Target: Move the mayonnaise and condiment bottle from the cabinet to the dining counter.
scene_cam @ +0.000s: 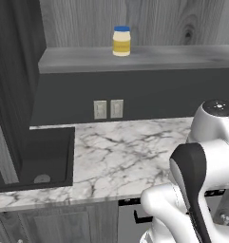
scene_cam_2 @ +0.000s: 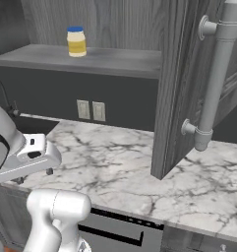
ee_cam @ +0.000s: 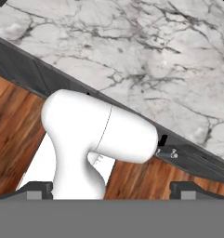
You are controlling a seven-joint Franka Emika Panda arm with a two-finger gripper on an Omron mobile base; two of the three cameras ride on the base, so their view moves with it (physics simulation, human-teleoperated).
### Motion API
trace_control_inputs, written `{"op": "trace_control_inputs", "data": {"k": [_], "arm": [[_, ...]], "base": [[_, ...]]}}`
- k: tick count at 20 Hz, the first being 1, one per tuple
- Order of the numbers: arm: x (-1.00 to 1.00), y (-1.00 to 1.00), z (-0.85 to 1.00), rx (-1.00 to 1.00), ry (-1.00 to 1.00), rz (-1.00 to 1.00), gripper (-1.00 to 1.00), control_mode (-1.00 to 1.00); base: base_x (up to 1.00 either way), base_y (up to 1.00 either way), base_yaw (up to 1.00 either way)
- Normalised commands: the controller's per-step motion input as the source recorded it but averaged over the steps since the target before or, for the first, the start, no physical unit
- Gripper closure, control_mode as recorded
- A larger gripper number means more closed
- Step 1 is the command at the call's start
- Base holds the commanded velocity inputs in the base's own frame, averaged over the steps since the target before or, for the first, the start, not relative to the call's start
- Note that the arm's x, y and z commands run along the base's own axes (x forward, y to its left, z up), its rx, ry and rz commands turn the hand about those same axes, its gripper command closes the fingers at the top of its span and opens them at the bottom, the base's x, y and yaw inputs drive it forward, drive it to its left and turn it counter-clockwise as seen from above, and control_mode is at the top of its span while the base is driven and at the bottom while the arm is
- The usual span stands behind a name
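- Pale yellow under a blue lid, the mayonnaise (scene_cam: 121, 41) stood upright on the cabinet (scene_cam: 135, 59) shelf, at about 12 o'clock in the left base view and nearer 11 o'clock in the right base view (scene_cam_2: 76, 41).
- The jar stood alone on the stretch of shelf on show; the rest of that grey board was bare around it.
- No condiment bottle could be made out on the shelf, and whether it had been carried off or sat beyond the frame could not be told.
- The cabinet was open: its door (scene_cam_2: 181, 88) hung out over the worktop at 2 o'clock in the right base view, with a long bar handle (scene_cam_2: 214, 74) on its face.
- Below the shelf lay the marble worktop (scene_cam: 125, 156), bare, with a dark sink (scene_cam: 44, 163) at 9 o'clock in the left base view; nothing could be seen in the basin beyond its drain.
- The gripper (ee_cam: 111, 188) pointed down past the worktop edge toward a wood floor (ee_cam: 16, 121), well apart from the jar; its fingertips stood spread wide and held nothing.
- By my judgement the task was early or midway: the jar had not yet been fetched, so at least a reach to the shelf, a grasp and a trip to the dining counter were left.
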Motion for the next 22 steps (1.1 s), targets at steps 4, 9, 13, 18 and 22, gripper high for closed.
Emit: {"op": "trace_control_inputs", "data": {"k": [4,9,13,18,22], "arm": [[0.0,0.0,0.0,0.0,0.0,0.0,-1.0,1.0],[0.0,0.0,0.0,0.0,0.0,0.0,-1.0,1.0],[-0.01,0.11,0.36,-0.17,-0.47,0.01,-1.0,-1.0],[0.0,0.03,0.48,-0.11,-0.45,0.0,-1.0,-1.0],[0.03,0.01,0.56,-0.01,-0.36,0.0,-1.0,-1.0]], "base": [[0.0,0.0,0.0],[-0.03,0.06,0.02],[0.0,0.0,0.0],[0.0,0.0,0.0],[0.0,0.0,0.0]]}}
